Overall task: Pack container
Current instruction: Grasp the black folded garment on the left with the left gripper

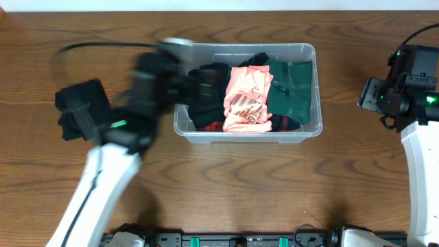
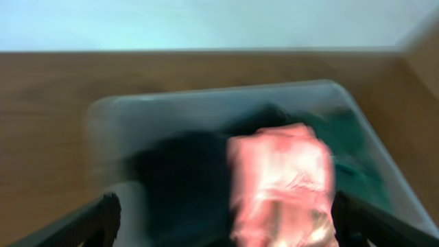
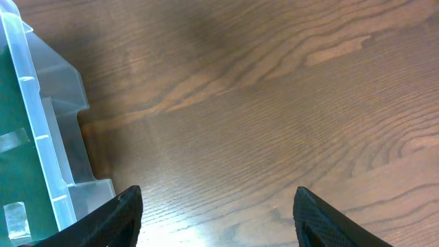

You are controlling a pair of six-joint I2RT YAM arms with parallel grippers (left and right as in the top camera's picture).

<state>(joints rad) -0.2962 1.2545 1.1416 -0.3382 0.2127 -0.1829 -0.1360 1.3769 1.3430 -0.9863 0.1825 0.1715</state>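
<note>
Container (image 1: pixel 247 138) sits mid-table (image 1: pixel 226 192), long side running left-right, upright, no lid on it. Clear walls, so the contents are readable from overhead: dark garment (image 1: pixel 208 113) at the left end, pink folded garment (image 1: pixel 245 103) in the middle, dark green garment (image 1: pixel 291 86) at the right end. A bit of red plaid fabric (image 1: pixel 215 127) shows at the near-left wall.

Left gripper (image 1: pixel 199 81) is over the container's left end, above the dark garment. Arm and gripper are smeared by motion blur overhead. The left wrist view is blurred too: both fingers (image 2: pixel 103 213) are at the lower corners of the frame, spread wide, with the pink garment (image 2: pixel 281 185) and dark garment (image 2: pixel 178 178) below and between them. Reads as jaws apart, nothing pinched. The tips don't touch the fabric.

Black cloth (image 1: pixel 81 110) lies on the table left of the container, well apart from it, next to the left arm.

Right gripper (image 3: pixel 218 199) is parked off the container's right end, over bare wood. Fingers (image 3: pixel 127 206) are spread, nothing between them. In the right wrist view the container's end wall (image 3: pixel 41 137) is at the frame's left edge with green fabric (image 3: pixel 14 158) behind it, and the gripper is not touching it.
</note>
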